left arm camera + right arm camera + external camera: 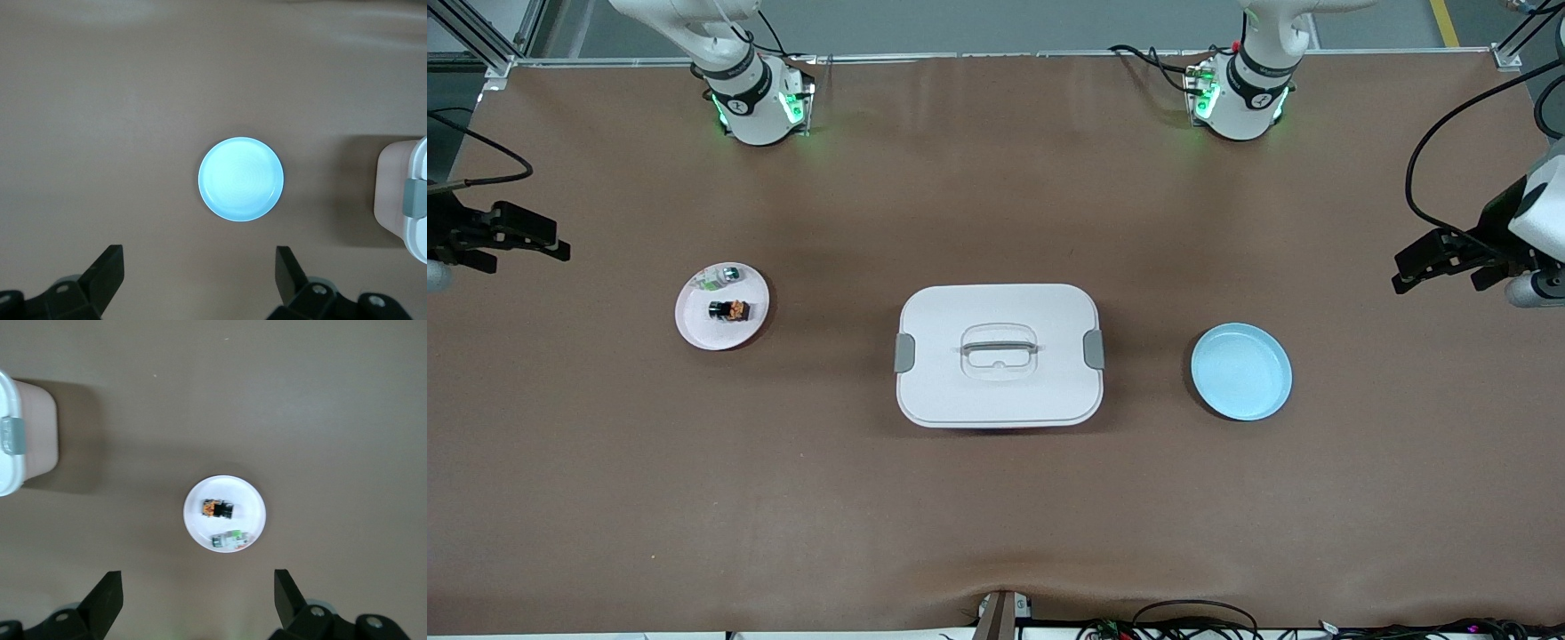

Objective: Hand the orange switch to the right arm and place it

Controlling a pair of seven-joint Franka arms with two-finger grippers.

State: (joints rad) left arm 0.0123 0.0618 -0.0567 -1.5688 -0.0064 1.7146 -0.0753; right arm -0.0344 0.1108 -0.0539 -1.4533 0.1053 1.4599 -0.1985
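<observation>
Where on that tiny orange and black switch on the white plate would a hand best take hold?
Probably from straight above, pinching the long sides of the orange switch across its narrow width. It lies flat on the white plate, so only the underside is blocked. The clear-green piece sits apart, leaving room for fingers. Both hands, left hand and right hand, wait open.

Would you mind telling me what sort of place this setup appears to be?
Most likely a robotics lab bench: two white jointed arms bolted along a brown-covered table, loose cables at its edge, and staged props, a white lidded box, a blue plate and a white plate.
</observation>
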